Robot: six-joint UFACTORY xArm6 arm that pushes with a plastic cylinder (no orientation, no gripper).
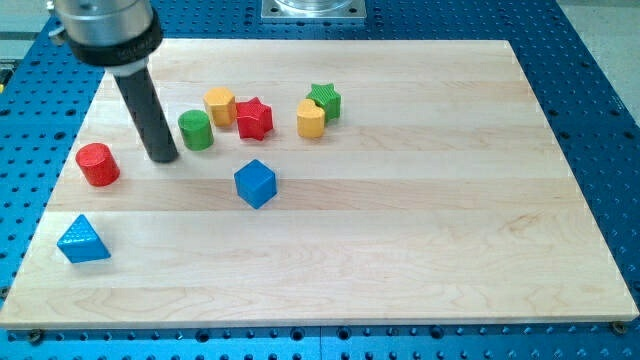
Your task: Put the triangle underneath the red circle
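The blue triangle [82, 241] lies near the view's bottom left corner of the wooden board [400, 230]. The red circle [98, 164] stands above it, at the left edge, with a gap between them. My tip [162, 158] is the lower end of the dark rod. It rests on the board to the right of the red circle and just left of the green circle [196, 130], touching neither that I can tell. The triangle is well below and left of my tip.
A blue cube [255, 184] sits right of my tip. Toward the view's top are a yellow block [219, 104], a red star [254, 119], another yellow block [312, 119] and a green star [326, 100] behind it.
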